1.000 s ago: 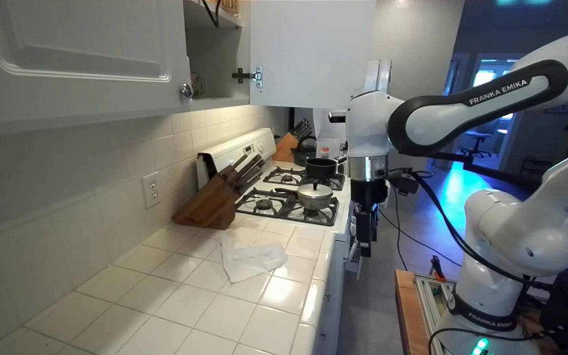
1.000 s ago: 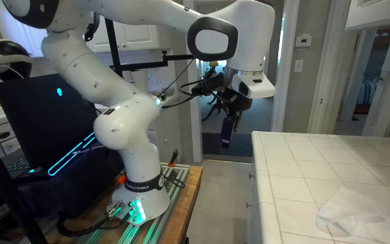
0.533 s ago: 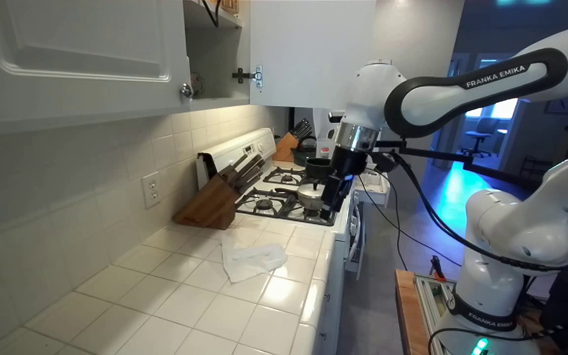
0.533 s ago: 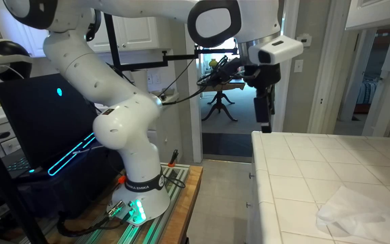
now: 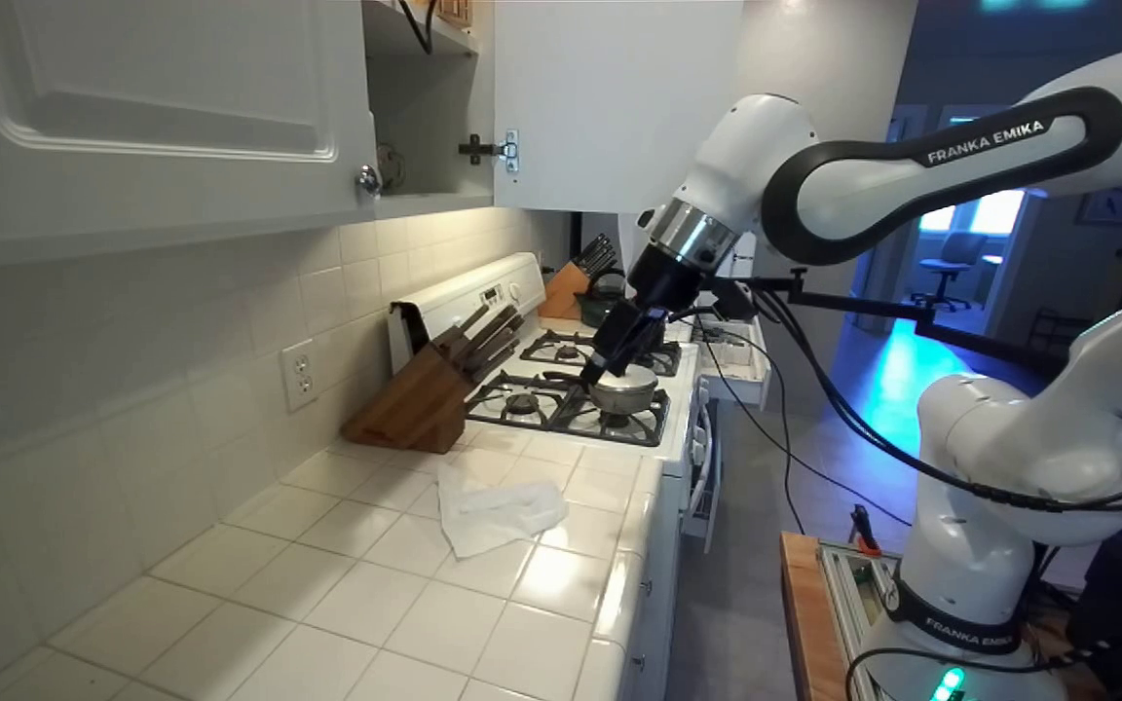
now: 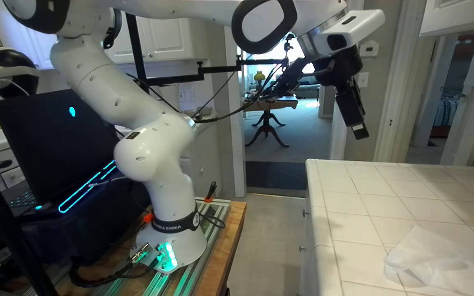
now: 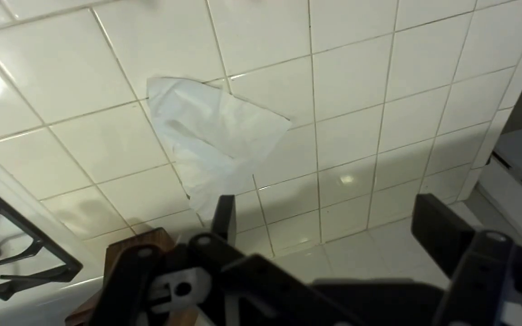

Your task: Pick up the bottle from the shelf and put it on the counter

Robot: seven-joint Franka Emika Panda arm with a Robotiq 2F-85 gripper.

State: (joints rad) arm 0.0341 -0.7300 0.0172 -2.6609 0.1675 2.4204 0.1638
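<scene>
My gripper (image 5: 592,373) is open and empty, tilted, above the near side of the stove top and the counter's far end in an exterior view. In the wrist view its two fingers (image 7: 326,215) stand wide apart with only tiles between them. It also hangs over the counter's far edge in an exterior view (image 6: 359,133). The shelf (image 5: 434,102) is the open wall cabinet at upper left, above and left of my gripper. The counter (image 5: 327,623) of cream tiles also shows in the wrist view (image 7: 351,81). I cannot make out the bottle; it is hidden or out of view.
A crumpled white sheet (image 5: 503,506) lies on the counter. A wooden knife block (image 5: 415,394) leans by the backsplash. A lidded pot (image 5: 625,389) sits on the stove (image 5: 483,428). An open cabinet door (image 5: 610,97) and a closed one (image 5: 171,117) flank the shelf.
My gripper has risen from beside the counter's front edge and swung over towards the counter and stove. It has tilted, its fingers now pointing towards the wall side. The objects have not moved.
</scene>
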